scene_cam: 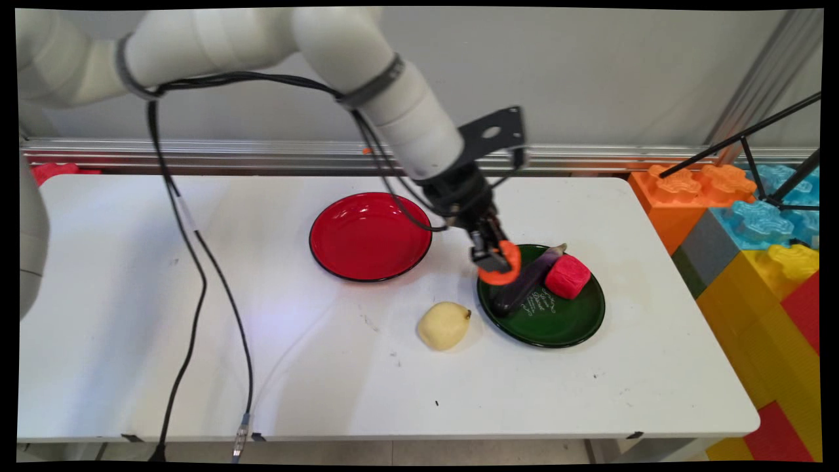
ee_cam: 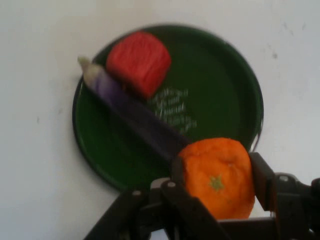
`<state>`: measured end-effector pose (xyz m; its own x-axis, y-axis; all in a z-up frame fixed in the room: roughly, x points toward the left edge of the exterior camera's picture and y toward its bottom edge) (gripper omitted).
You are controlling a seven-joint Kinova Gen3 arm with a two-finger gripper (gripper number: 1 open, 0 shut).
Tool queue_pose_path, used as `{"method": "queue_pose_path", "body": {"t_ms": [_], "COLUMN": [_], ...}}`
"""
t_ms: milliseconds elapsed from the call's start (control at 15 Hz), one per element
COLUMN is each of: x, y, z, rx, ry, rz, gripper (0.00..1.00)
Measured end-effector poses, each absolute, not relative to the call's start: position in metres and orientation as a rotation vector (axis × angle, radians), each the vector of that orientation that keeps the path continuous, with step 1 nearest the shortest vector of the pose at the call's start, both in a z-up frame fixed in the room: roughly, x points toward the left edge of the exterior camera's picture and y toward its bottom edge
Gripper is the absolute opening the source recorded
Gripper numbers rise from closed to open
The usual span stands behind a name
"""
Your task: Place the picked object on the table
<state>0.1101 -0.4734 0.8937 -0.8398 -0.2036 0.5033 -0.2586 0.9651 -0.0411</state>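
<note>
My gripper [scene_cam: 496, 261] is shut on an orange toy fruit [scene_cam: 502, 270], seen close up between the fingers in the hand view as an orange fruit [ee_cam: 220, 176] with a small green star. It hangs over the left rim of a green plate [scene_cam: 564, 324]. On that plate lie a purple eggplant [scene_cam: 527, 280] and a red block [scene_cam: 567, 276], touching each other. In the hand view the eggplant [ee_cam: 130, 112] runs diagonally across the green plate [ee_cam: 225, 80], with the red block [ee_cam: 139, 61] at its far end.
A red plate [scene_cam: 368, 236] holds nothing and sits left of the gripper. A pale yellow pear [scene_cam: 444, 325] lies on the table [scene_cam: 196, 341] just left of the green plate. Large coloured toy blocks [scene_cam: 754, 249] stand off the table's right end. Black cables hang at the left.
</note>
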Motion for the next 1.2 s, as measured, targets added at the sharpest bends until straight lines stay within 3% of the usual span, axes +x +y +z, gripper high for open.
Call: {"method": "queue_pose_path", "body": {"t_ms": [600,1200], "x": [0.191,0.241], "y": [-0.437,-0.417], "z": [0.881,0.842], "rx": [0.398,0.471], "ry": [-2.658,-2.671], "rz": [0.150,0.155], "gripper": [0.00,0.00]}}
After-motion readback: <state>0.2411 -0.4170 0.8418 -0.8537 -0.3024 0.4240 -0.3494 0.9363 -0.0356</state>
